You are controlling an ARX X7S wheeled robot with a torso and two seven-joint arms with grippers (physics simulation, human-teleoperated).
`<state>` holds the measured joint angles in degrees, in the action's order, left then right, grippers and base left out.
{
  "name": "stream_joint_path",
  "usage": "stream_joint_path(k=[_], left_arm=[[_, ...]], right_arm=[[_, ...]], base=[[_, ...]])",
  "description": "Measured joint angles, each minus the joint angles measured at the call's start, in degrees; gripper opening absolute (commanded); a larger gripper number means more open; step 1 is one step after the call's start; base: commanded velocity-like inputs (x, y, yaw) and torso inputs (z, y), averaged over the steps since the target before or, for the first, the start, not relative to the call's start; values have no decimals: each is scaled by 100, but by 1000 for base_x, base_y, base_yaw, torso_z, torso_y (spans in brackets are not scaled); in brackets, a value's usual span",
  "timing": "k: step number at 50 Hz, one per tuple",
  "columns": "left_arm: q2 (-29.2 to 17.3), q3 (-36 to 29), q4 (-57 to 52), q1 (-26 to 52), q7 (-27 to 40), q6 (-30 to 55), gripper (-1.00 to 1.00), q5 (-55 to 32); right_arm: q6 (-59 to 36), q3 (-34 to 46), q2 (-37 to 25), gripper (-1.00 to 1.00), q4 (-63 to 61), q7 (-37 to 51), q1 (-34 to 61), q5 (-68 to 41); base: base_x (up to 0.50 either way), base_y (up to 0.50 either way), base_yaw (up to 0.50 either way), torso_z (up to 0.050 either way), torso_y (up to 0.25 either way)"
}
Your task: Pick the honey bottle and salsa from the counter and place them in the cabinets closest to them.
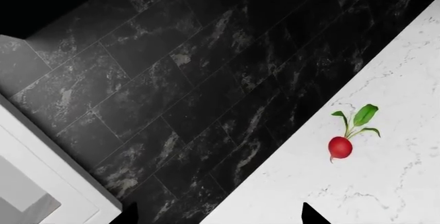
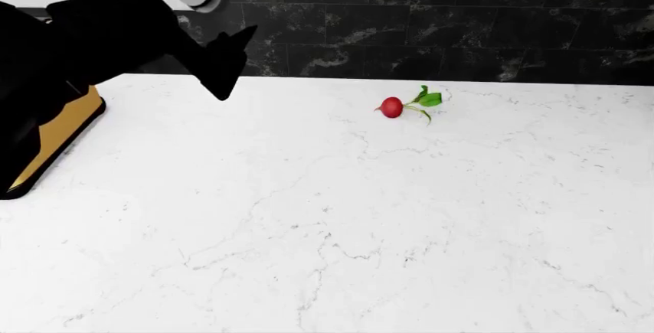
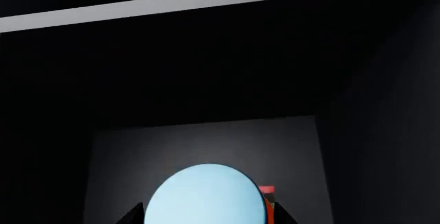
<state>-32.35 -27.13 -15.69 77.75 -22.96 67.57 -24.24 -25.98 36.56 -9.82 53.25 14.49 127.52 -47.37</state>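
Note:
A round pale-blue lid with a red and orange body under it, the salsa (image 3: 206, 198), fills the gap between my right gripper's (image 3: 206, 220) dark fingers. That gripper is shut on the jar inside a dark cabinet (image 3: 206, 136). It does not show in the head view. My left gripper (image 1: 220, 219) is open and holds nothing. It hangs over the back edge of the white marble counter (image 1: 385, 183), and appears as a black shape (image 2: 235, 63) at the upper left of the counter (image 2: 358, 218). The honey bottle is out of view.
A red radish with green leaves (image 2: 391, 107) lies near the counter's back edge, also seen as the radish (image 1: 341, 145). A black tiled wall (image 2: 430, 34) rises behind. A white cabinet frame (image 1: 62, 183) stands near the left gripper. A tan board (image 2: 63, 132) lies at the far left.

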Motion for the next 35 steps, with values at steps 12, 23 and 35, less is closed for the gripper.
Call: stream_joint_path(k=[12, 23, 35], left_arm=[[-15, -4, 13, -27, 14, -24, 100, -11], [-24, -12, 27, -34, 22, -35, 100, -21], [-37, -5, -5, -31, 40, 8, 100, -52]], right_arm=[[141, -94, 398, -100, 1329, -406, 458, 165], [-2, -595, 576, -100, 1920, -579, 615, 688], [-314, -1286, 666, -100, 2152, -659, 639, 1412]], base=[[0, 0, 0, 0, 1], [0, 0, 0, 0, 1], [0, 0, 0, 1, 0]])
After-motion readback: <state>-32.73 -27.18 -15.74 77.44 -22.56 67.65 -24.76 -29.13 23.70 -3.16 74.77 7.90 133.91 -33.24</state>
